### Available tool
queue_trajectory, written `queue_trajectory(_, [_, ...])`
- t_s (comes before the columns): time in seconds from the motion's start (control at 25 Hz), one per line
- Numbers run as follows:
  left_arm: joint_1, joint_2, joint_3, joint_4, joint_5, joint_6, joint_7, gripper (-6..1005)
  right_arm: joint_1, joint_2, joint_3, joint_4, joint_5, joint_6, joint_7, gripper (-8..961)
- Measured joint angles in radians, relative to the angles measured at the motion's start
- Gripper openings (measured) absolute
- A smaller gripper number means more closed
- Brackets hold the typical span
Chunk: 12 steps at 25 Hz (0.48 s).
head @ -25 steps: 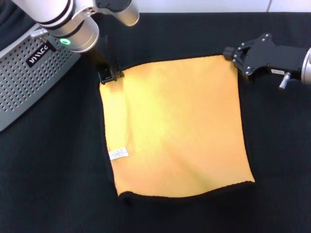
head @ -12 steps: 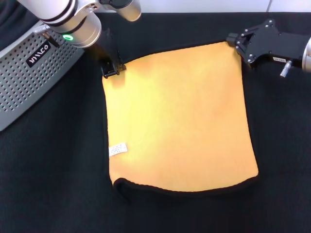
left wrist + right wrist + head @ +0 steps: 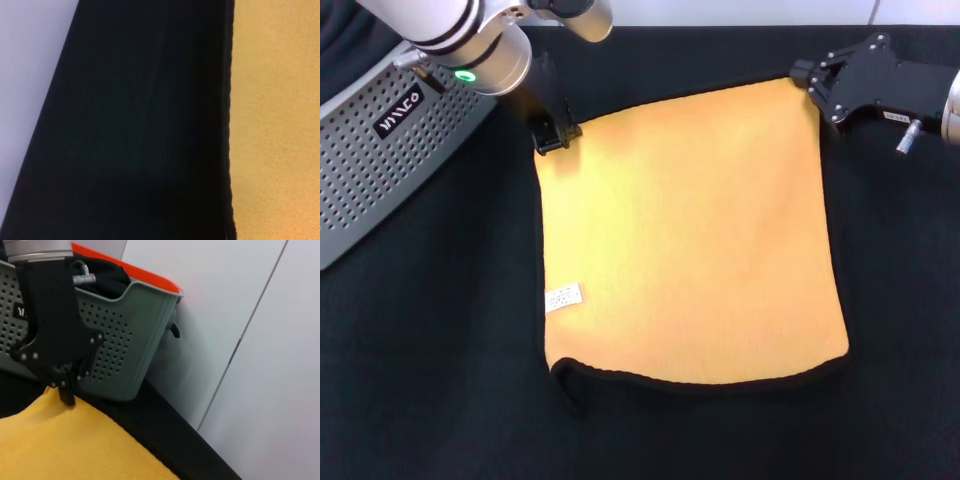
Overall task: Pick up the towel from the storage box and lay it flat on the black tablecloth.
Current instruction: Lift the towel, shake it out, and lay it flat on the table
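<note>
Towel [image 3: 690, 235] spans between left claw [image 3: 553, 140] and right claw [image 3: 812, 82].

White lettering on a small black label [image 3: 400, 111] on the box [image 3: 380, 180] wall, too blurred to read. Tiny print on the towel's white tag [image 3: 563, 297], illegible.
</note>
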Motion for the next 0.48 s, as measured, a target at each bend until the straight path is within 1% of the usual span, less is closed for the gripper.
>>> queue_trajectory(0.48, [-0.003,-0.002,0.003,-0.018,0.000,-0.052,0.001,32,0.002,0.002,-0.005,0.003,0.000,0.026,-0.003,2])
